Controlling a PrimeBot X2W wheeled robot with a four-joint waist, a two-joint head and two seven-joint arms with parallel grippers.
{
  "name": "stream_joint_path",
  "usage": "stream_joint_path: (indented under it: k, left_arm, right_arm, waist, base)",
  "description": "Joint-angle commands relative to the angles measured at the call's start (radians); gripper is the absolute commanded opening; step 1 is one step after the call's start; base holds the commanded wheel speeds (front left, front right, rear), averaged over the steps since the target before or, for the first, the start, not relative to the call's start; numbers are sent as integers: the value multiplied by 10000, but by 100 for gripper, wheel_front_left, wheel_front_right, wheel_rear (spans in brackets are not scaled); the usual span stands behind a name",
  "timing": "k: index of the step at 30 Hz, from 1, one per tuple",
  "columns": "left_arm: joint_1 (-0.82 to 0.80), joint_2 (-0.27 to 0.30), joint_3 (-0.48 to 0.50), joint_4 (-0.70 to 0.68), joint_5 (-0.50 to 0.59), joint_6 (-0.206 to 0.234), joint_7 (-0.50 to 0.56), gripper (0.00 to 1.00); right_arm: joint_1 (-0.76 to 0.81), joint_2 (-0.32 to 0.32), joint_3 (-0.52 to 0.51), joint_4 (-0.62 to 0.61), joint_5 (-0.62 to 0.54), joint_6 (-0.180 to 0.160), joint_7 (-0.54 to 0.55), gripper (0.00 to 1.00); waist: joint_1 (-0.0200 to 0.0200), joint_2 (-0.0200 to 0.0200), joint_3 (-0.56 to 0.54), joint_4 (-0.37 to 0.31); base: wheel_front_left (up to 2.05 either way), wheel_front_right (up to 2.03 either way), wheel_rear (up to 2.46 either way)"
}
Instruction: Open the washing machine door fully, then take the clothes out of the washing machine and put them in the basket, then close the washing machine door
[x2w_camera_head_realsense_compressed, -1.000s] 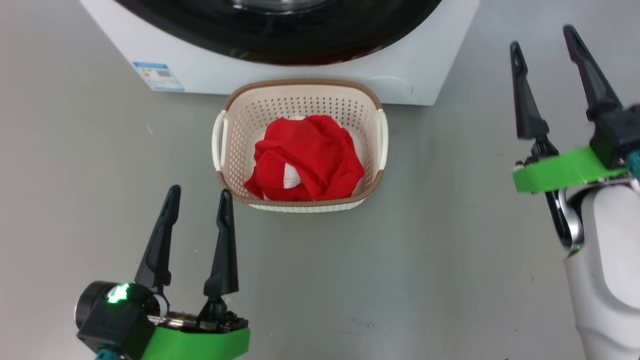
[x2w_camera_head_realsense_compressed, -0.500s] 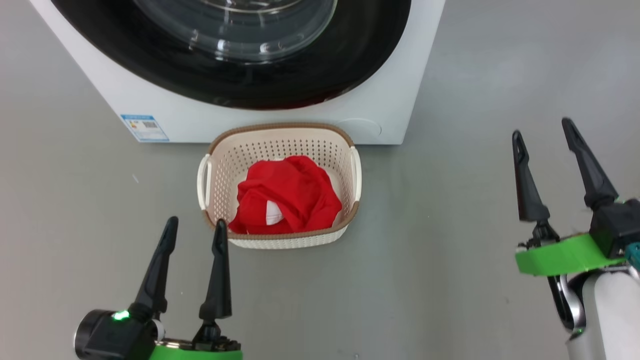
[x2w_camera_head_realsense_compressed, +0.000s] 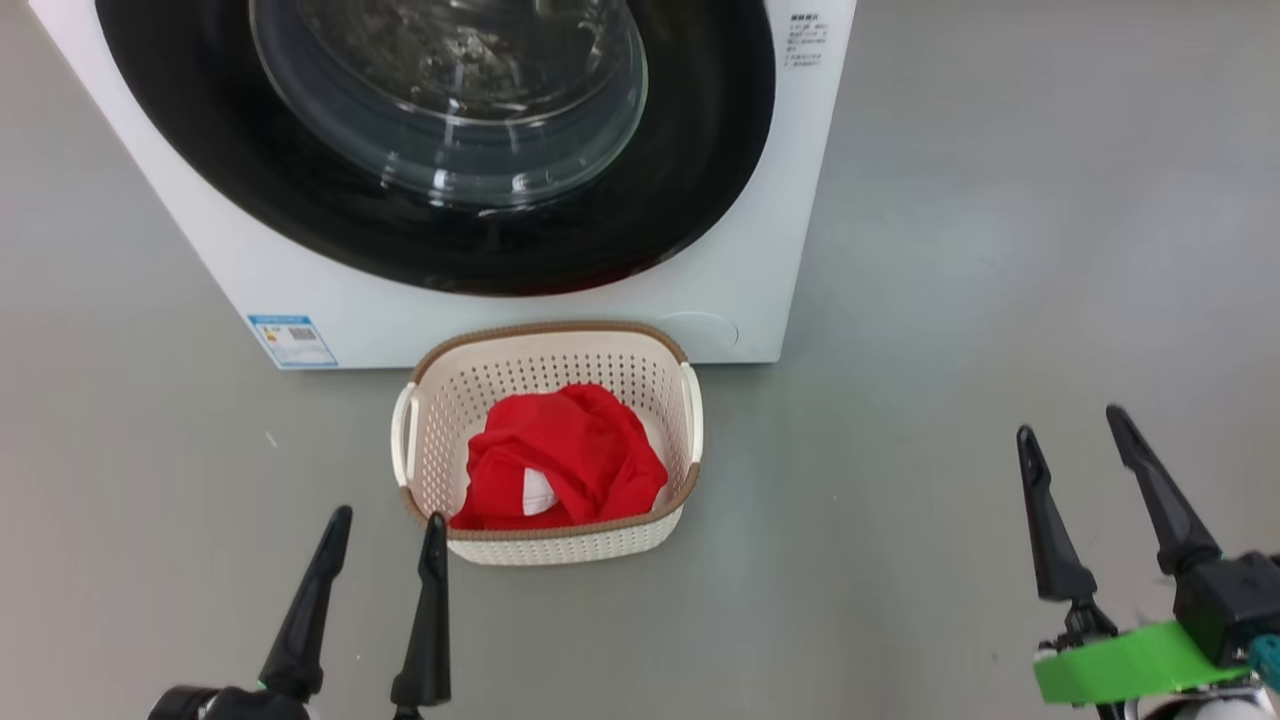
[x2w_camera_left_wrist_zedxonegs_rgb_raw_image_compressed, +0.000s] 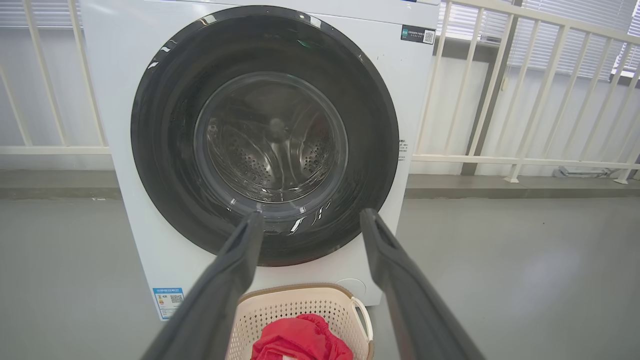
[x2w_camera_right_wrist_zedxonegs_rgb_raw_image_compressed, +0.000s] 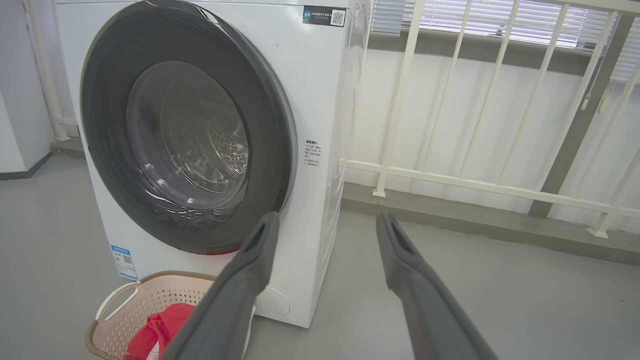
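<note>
**Head view: laundry in the basket, door shut, both grippers empty**

Head view looks down on the washing machine (x2w_camera_head_realsense_compressed: 740, 300) with its black door (x2w_camera_head_realsense_compressed: 690, 180) lying against the front panel. In the right wrist view the door's edge looks flush with the white face, so I judge it latched, though the catch itself cannot be seen. Through the glass window (x2w_camera_left_wrist_zedxonegs_rgb_raw_image_compressed: 270, 140) the steel drum (x2w_camera_left_wrist_zedxonegs_rgb_raw_image_compressed: 240, 160) appears bare of fabric.

The basket (x2w_camera_head_realsense_compressed: 560, 548) stands on the floor (x2w_camera_head_realsense_compressed: 950, 300) just in front of the washing machine, below the door's lower edge and close to the panel. The red clothes (x2w_camera_head_realsense_compressed: 570, 460) lie bunched inside it, below the rim.

The left gripper (x2w_camera_head_realsense_compressed: 388, 515) hangs in front of the washing machine, nearer the robot than the basket and beside its near left corner, fingers spread wide with nothing between them. The right gripper (x2w_camera_head_realsense_compressed: 1068, 420) is well off past the machine's right side, jaws likewise apart and empty.

By this layout all three steps look done. What remains, as I judge it, is only a check that the door is truly caught; if not, a flat push on its black ring would be called for, kept clear of the basket below.
</note>
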Motion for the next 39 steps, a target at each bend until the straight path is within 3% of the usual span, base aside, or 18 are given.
stream_joint_path:
  k: [1, 15, 39]
  left_arm:
    - [-6, 182, 383, -293, 122, 4, -49, 100]
    - [702, 185, 579, -542, 221, 84, -49, 100]
    - [972, 202, 593, -523, 247, 132, -49, 100]
  right_arm:
    - [89, -37, 309, -390, 79, -38, 8, 100]
    - [1597, -36, 334, -1299, 408, -38, 8, 100]
    - [1895, -36, 203, -1418, 390, -38, 8, 100]
  waist:
    - [0, 0, -244, -83]
    - [0, 0, -764, -25]
    - [0, 0, -916, 33]
  base:
    - [0, 0, 0]
    - [0, 0, 0]
    - [0, 0, 0]
